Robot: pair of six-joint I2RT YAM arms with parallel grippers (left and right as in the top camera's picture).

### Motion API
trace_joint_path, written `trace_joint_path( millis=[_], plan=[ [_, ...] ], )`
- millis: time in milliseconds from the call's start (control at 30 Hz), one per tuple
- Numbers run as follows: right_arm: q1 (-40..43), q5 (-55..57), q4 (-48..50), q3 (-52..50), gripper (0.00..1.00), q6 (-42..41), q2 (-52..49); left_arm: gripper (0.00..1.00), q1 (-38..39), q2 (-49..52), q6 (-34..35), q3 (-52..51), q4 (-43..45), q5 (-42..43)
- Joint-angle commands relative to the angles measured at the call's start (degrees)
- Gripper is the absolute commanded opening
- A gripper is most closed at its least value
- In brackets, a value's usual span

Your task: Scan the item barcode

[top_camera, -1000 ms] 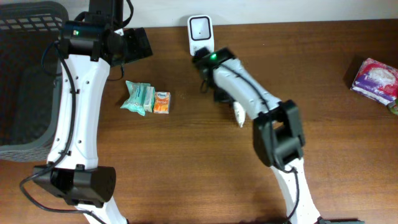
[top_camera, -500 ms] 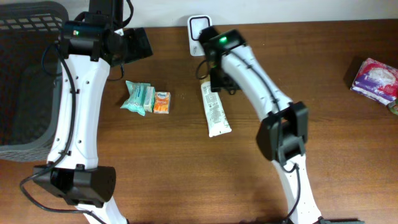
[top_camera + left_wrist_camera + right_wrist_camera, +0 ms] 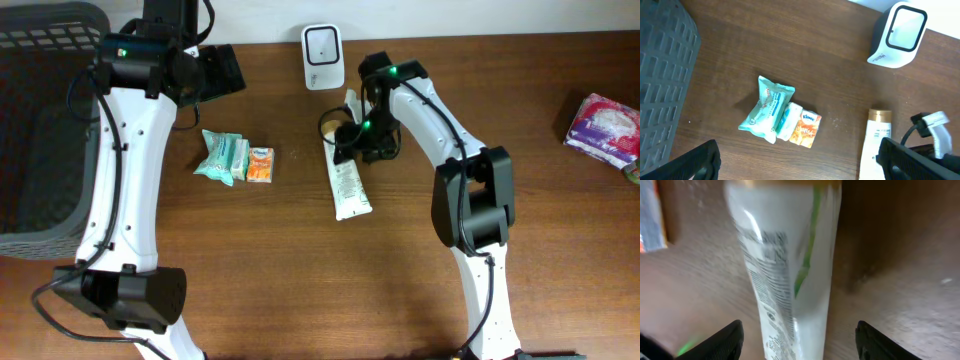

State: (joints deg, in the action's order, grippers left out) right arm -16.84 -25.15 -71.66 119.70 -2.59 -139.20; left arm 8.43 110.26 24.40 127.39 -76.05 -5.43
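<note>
The tube (image 3: 347, 185) is lying flat on the tabletop, a little rearward of the middle. Its cap end is pointing toward the scanner (image 3: 323, 43), which is standing at the rear edge. The right gripper (image 3: 358, 140) is hovering over the cap end with its fingers (image 3: 722, 341) spread wider than the tube, pinching nothing. Print is facing up between them in the wrist view, but it is too blurred to tell whether a barcode is there.

My judgement is that the tube is sitting too low, and too far from the scanner window, to be read. It is probably needing a lift and a turn toward the window.

The left gripper (image 3: 220, 72) is hanging wide open and empty near the rear-left corner, beside the basket (image 3: 40, 130), clear of the work.

Bare wood is lying open between tube and scanner, and on toward the front edge. A teal pack (image 3: 222, 157) and an orange pack (image 3: 260, 165) are resting to the tube's left, near it but apart. A pink pack (image 3: 603, 125) is sitting well apart at the right edge.
</note>
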Motion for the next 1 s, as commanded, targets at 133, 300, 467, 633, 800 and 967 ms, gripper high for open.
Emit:
trace_joint_path(
  millis=[133, 300, 467, 633, 800, 967],
  plan=[
    [0.42, -5.11, 3.87, -8.55, 0.33, 0.68, -0.17, 0.99, -0.35, 0.02, -0.92, 0.15, 0.09, -0.61],
    [0.83, -7.34, 4.39, -7.28, 0.04, 0.68, -0.02, 0.99, -0.35, 0.02, -0.92, 0.15, 0.09, -0.61],
    [3.06, -14.21, 4.22, -0.81, 0.04, 8.46, 2.58, 0.99, -0.35, 0.02, -0.92, 0.15, 0.09, -0.61],
    [4.85, -19.93, 5.62, 6.05, 0.04, 17.38, 3.19, 0.99, -0.35, 0.02, -0.92, 0.15, 0.09, -0.61],
    [5.64, -27.04, 8.66, 13.14, 0.04, 19.39, 3.21, 0.99, -0.35, 0.02, -0.92, 0.15, 0.09, -0.61],
    [5.68, -32.11, 6.93, 23.06, 0.04, 21.24, 3.21, 0.99, -0.35, 0.02, -0.92, 0.15, 0.09, -0.61]
  ],
)
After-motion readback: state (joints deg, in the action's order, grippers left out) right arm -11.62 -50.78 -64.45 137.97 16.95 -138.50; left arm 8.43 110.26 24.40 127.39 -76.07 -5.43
